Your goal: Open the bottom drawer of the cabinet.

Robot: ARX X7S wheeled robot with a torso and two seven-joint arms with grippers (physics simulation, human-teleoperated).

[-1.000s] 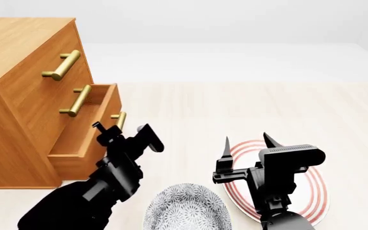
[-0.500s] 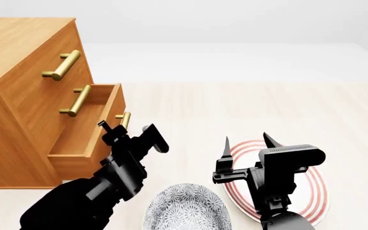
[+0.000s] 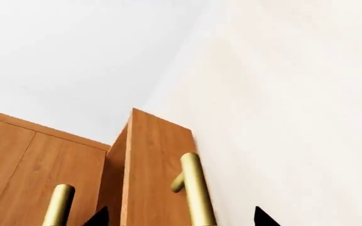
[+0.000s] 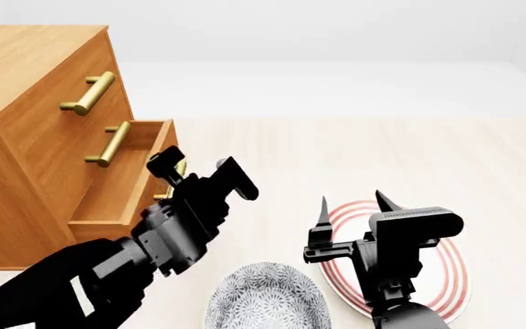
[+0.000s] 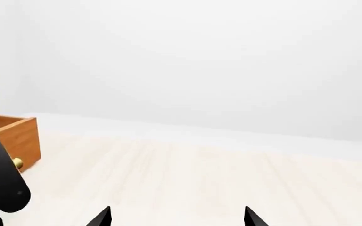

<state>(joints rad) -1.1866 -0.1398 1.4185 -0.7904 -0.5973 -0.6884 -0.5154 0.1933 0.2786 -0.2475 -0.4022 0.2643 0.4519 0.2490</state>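
The cabinet (image 4: 35, 62) stands at the left. Its bottom drawer (image 4: 117, 188) is pulled partly out; the two drawers above it are closed. My left gripper (image 4: 199, 169) is open, with its jaws on either side of the bottom drawer's brass handle (image 4: 177, 170), which it partly hides. In the left wrist view the handle (image 3: 197, 193) stands between the two fingertips of that gripper (image 3: 179, 220), with gaps on both sides, in front of the drawer front (image 3: 156, 165). My right gripper (image 4: 355, 205) is open and empty above the plate; it is also open in its own wrist view (image 5: 176, 219).
A red-ringed plate (image 4: 451, 274) lies under my right gripper. A patterned grey bowl (image 4: 268, 298) sits at the near edge between the arms. The middle drawer's handle (image 4: 107, 144) and the top drawer's handle (image 4: 88, 94) stick out above the open drawer.
My left gripper has moved up and away from me, alongside the bottom drawer's handle. The drawer has not moved. The right arm has not moved.
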